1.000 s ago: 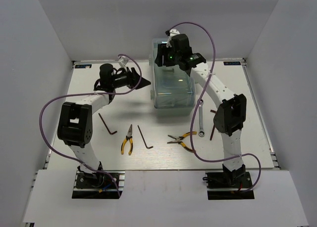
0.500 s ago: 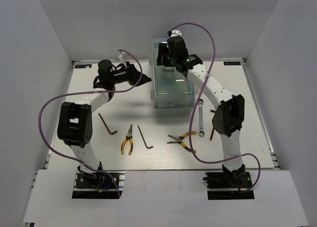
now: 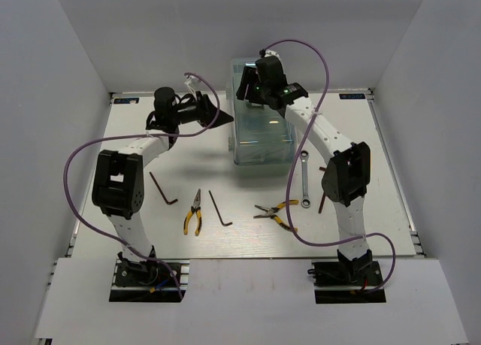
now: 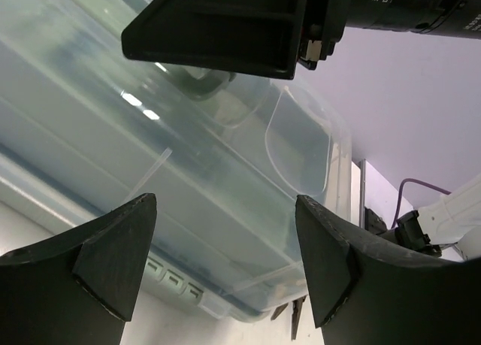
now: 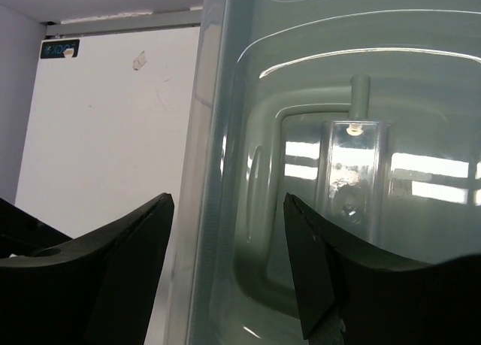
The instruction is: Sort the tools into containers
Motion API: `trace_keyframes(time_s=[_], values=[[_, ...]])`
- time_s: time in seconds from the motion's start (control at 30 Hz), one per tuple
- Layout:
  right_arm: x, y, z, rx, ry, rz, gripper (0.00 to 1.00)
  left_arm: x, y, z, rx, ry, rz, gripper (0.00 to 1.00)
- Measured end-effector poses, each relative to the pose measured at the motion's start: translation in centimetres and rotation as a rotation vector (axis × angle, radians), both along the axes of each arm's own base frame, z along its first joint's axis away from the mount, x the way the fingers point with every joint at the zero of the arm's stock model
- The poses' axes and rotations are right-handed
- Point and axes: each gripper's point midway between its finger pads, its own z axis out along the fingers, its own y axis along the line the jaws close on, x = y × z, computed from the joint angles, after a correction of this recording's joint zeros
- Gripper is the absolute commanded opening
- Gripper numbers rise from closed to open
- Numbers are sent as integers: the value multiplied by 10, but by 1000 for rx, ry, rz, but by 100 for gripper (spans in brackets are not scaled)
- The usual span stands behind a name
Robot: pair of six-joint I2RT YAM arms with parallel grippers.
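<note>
The pale green toolbox (image 3: 262,138) stands shut at the back centre, its clear lid (image 5: 331,97) and handle (image 5: 352,172) close under my right wrist. My right gripper (image 3: 246,86) hovers open over the lid's far left edge (image 5: 203,210), which runs between its fingers. From the left, my open left gripper (image 3: 223,119) points at the toolbox side (image 4: 210,202), apart from it. On the table lie two yellow-handled pliers (image 3: 194,212) (image 3: 276,212), a silver wrench (image 3: 306,180) and dark hex keys (image 3: 161,189) (image 3: 220,209) (image 3: 322,198).
White walls close in the table on the left, back and right. The right gripper's fingers (image 4: 225,29) show at the top of the left wrist view. A purple cable (image 3: 79,164) loops beside the left arm.
The left gripper has moved slightly right, closer to the toolbox's left side. The right wrist has turned a little above the lid's far end. The tools have not moved.
</note>
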Motion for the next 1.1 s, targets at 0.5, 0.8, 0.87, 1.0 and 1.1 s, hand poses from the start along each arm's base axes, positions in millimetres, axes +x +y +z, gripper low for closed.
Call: trace_keyframes(time_s=[0.5, 0.8, 0.87, 1.0, 1.1], values=[[2, -2, 1, 231, 122, 75, 49, 23, -21, -18, 38, 65, -66, 70], [3, -8, 2, 340, 173, 139, 46, 33, -23, -17, 65, 96, -90, 67], [3, -8, 4, 360, 179, 151, 46, 33, -23, -17, 72, 98, -89, 67], [4, -10, 3, 383, 187, 166, 45, 34, -24, -16, 90, 102, -80, 67], [4, -10, 5, 404, 194, 175, 45, 39, -24, -16, 107, 99, -55, 70]])
